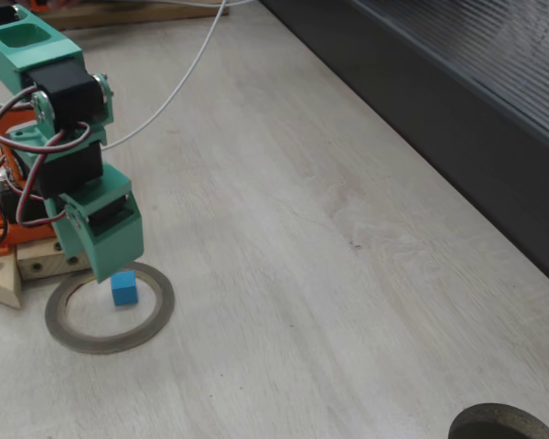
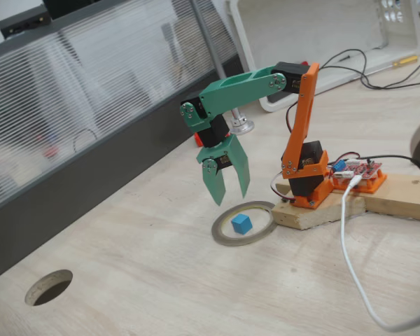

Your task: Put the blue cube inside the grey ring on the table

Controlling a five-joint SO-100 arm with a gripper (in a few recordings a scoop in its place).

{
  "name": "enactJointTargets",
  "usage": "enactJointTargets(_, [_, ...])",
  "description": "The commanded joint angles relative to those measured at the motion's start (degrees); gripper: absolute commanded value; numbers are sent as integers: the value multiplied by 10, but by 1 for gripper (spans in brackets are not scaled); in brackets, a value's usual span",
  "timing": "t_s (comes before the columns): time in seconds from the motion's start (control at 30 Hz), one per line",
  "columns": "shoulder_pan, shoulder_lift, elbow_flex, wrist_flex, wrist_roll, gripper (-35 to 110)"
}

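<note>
The small bright sky-blue cube point(image 1: 123, 287) with plain, dull faces is sitting flat on the pale wood-grain table point(image 1: 329, 274), right under the tips of the green plastic gripper point(image 2: 229, 197). The cube is lying inside the thin, flat grey-brown ring point(image 1: 156, 322), nearer the ring's far edge, a little to the right in the fixed view where the arm is at the left. The ring is round with a wide opening and a faint yellowish inner rim, and the cube is filling just a little of that space.

The gripper is hanging just above the cube and is not touching it. Its two pointed green fingers point(image 2: 213, 187) are spreading apart like an upside-down V, with nothing between them, so it is let go and holding nothing.

The arm is bending over like a hook. Its orange upright part point(image 2: 302, 119) is standing on a chunky block of light wood point(image 2: 315, 213), and the green part point(image 2: 241, 87) is reaching out sideways and then turning straight down to the gripper. Black motor boxes point(image 1: 69, 87) are sitting at the joints, with thin red, black and white wires point(image 1: 18, 137) looping around them.

A smooth white cable point(image 1: 188, 69) is curving across the table behind the gripper. A dark ribbed panel point(image 1: 457, 91) is running along the table's edge, well apart from the gripper. A round hole point(image 2: 49, 287) is showing in the table far from the gripper.
</note>
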Motion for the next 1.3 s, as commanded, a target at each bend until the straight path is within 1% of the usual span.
enactJointTargets(0.0, [6, 23, -11, 18, 7, 39])
enactJointTargets(0.57, [10, 22, -10, 18, 8, 38])
enactJointTargets(0.67, [10, 23, -10, 18, 10, 28])
enactJointTargets(0.83, [10, 24, -11, 18, 12, 5])
enactJointTargets(0.9, [10, 24, -11, 18, 12, 0])
enactJointTargets(1.27, [10, 22, -2, 18, 12, 0])
